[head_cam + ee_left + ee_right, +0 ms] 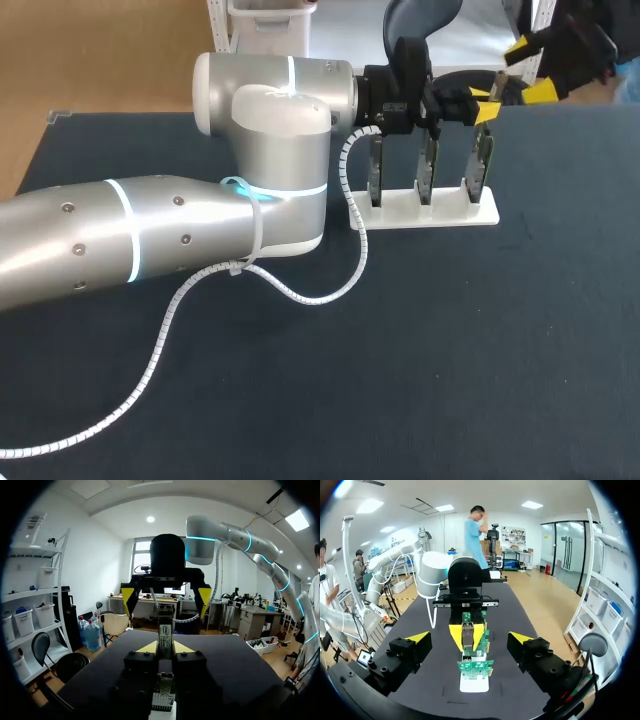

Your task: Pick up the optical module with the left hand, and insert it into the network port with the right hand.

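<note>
Step in hand, as I read it: hand-over from the left arm to the right. Left claw (165,648) is closed narrow on the slim silver metal optical module (165,629), one yellow tip on either side. The module stands upright in the grip, over the white plastic rack (432,214), which sits near the far edge of the dark cloth-covered desk (400,380), right of middle.

Three upright green circuit boards (476,667) stand in the rack. Under the left claw is a perforated metal cage (162,699) on one board; I take it for the network port. I cannot tell whether the module's lower end is clear of the rack.

Right claw (166,595) hangs just beyond the rack, facing the left claw, fingers spread wide, holding nothing.

Judgement: module gripped, insertion not yet done. The next move completes the hand-over. The right claw must close on the free upper end without knocking the module askew, and the left should release only after that. Alignment to the port looks tight
</note>
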{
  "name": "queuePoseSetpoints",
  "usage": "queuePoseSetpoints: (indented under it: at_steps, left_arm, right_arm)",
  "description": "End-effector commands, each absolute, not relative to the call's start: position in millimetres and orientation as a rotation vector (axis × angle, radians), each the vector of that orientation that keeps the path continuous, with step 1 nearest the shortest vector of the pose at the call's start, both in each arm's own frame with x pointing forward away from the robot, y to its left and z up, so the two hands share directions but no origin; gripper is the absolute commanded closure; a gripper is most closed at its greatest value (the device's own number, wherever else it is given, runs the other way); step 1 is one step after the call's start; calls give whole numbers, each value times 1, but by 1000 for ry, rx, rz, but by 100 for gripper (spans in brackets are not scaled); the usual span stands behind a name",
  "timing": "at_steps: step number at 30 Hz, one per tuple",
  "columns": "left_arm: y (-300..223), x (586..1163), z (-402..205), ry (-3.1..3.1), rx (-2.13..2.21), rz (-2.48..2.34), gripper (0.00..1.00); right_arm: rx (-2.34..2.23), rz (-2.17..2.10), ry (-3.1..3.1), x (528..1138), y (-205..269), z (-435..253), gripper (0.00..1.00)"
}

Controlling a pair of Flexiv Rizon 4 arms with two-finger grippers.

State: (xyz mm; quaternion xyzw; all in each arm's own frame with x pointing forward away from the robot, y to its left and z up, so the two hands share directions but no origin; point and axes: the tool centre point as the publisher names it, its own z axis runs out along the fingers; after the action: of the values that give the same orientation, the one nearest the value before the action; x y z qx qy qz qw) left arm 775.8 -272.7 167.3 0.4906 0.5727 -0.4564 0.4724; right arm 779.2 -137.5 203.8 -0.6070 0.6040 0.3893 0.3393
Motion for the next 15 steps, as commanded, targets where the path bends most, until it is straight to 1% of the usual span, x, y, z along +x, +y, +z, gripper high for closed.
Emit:
queuePoseSetpoints:
  at_steps: [1,15]
  left_arm:
    - [-272,775,167,1402,1200,-1116,100]
    - [-272,775,167,1402,1200,-1116,100]
  right_arm:
    - [-1592,1012,1563,781,-131,205,0]
    - [-1592,1028,1559,778,-123,205,0]
